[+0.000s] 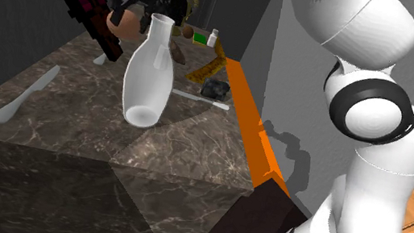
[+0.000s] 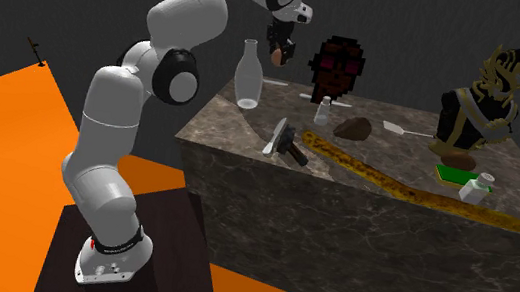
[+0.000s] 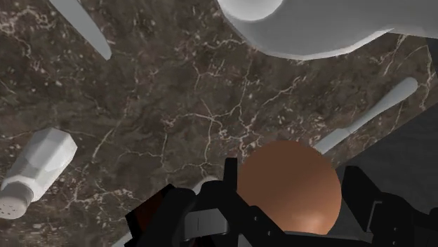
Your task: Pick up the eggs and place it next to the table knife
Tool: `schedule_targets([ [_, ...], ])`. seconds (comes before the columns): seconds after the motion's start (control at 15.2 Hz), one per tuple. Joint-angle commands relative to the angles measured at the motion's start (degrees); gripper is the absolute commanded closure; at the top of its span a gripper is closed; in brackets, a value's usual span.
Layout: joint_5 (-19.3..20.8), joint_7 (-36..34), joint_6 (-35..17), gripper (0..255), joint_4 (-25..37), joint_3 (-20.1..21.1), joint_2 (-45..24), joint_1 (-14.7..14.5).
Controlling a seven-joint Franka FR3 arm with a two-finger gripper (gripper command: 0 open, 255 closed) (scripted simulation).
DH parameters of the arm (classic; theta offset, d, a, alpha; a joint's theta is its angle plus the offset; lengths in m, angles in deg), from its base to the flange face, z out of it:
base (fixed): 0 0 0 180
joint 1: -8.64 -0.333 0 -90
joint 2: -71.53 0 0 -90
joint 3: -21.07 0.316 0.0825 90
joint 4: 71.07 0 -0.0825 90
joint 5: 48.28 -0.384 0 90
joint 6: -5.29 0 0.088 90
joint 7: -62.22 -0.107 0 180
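end effector (image 3: 290, 214) clasps a brown egg (image 3: 289, 179) above the table (image 3: 175, 119); the knife (image 3: 375, 112) lies just past the egg, slanting away along the table's edge.

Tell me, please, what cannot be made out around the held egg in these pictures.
- Wrist view: the egg hides one end of a pale utensil.
- Wrist view: the white vase is cut off by the picture's edge.
- Second exterior view: the egg is too small to show detail.
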Motion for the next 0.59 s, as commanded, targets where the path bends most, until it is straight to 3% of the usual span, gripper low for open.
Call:
schedule_targets([
  [0.0, 0.78, -3.03, 2.97, 255, 9.37, 0.59, -5.83, -1.93],
  [0.53, 0.58, -1.25, -7.26, 255, -7.30, 0.38, 0.45, -2.25],
])
